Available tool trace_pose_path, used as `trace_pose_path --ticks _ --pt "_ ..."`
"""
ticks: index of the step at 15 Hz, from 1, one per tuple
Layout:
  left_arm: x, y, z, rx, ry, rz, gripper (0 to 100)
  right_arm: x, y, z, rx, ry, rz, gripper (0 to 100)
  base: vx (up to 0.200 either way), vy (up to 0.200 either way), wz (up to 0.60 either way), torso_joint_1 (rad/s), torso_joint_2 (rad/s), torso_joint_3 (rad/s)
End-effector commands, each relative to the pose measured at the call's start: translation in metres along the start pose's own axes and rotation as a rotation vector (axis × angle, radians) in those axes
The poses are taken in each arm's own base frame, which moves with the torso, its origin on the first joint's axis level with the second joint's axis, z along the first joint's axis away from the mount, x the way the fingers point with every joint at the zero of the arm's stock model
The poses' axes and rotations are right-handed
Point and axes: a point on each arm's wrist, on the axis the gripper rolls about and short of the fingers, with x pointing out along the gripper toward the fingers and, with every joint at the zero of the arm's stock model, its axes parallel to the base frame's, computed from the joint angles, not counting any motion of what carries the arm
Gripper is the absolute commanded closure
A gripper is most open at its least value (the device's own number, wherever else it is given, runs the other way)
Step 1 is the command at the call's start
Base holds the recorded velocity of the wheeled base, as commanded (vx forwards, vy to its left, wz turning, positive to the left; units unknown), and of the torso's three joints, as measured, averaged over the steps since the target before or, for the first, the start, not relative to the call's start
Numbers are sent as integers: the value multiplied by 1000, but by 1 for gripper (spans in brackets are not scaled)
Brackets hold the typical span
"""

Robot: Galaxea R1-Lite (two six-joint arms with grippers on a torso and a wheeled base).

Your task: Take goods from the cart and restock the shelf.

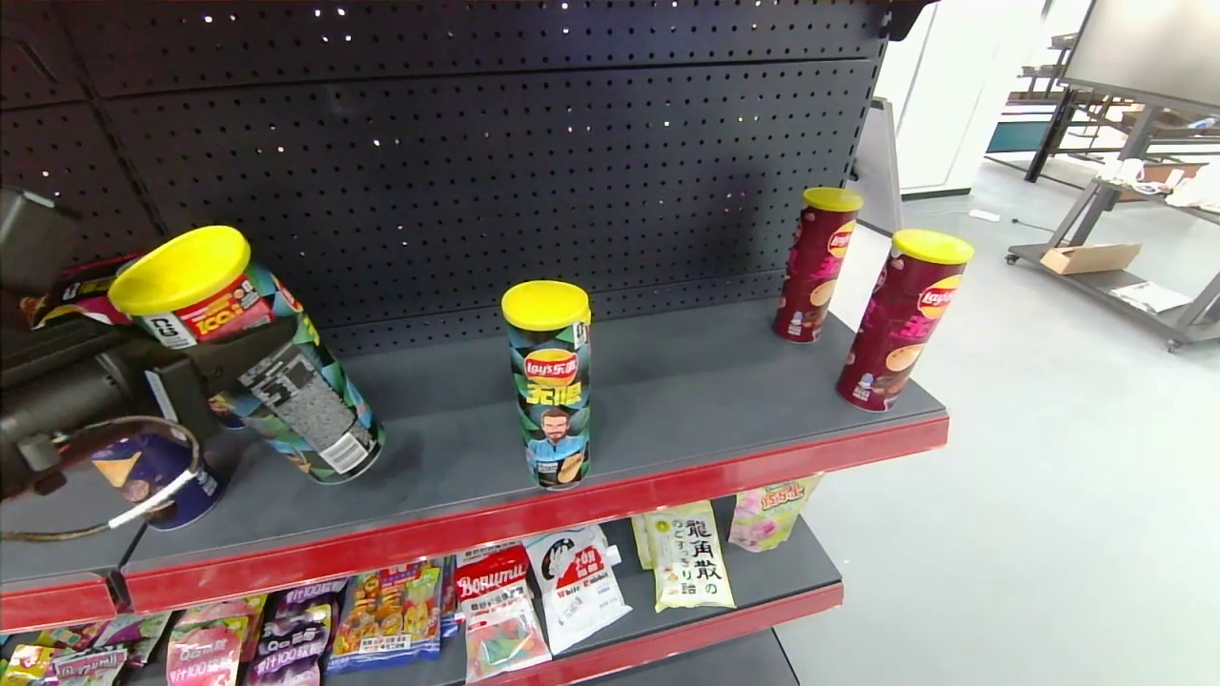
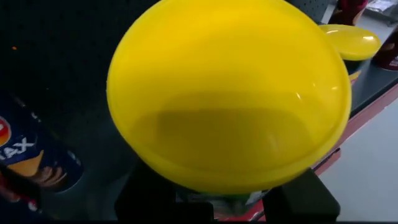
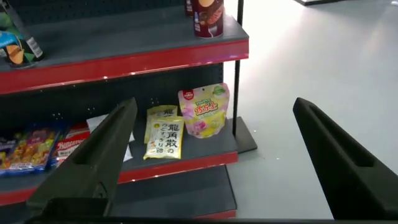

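The large yellow lid (image 2: 230, 93) of a chip canister (image 2: 224, 198) sits directly ahead of the end effector (image 2: 227, 202). Its black fingers (image 2: 149, 196) grip the canister body from both sides. A blue canister (image 2: 37, 162) stands off to one side of the end effector. Beyond the gripped canister, a second yellow lid (image 2: 351, 40) and a maroon canister (image 2: 388, 53) stand on the red-edged shelf (image 2: 367, 115).

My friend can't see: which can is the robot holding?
Find the grey shelf with the red edge. Near its left end, the left gripper holds a yellow-lidded green can. Unlike the upright can beside it, it leans.
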Motion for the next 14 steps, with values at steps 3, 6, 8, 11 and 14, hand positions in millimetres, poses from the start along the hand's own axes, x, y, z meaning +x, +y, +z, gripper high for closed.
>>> trace_pose_path --ticks 3,6,8,11,14 --pt "34 5 -4 -10 44 -21 100 0 0 0 41 0 -5 0 0 0 0 0 0 0" --pt "48 -1 0 -3 32 -57 100 0 0 0 46 0 -2 0 0 0 0 0 0 0" --pt "56 -5 3 2 20 -77 100 0 0 0 61 0 -5 0 0 0 0 0 0 0" --pt "69 -7 4 4 26 -93 100 0 0 0 64 0 -5 0 0 0 0 0 0 0" --pt "81 -8 -1 8 21 -96 100 0 0 0 66 0 -5 0 0 0 0 0 0 0"
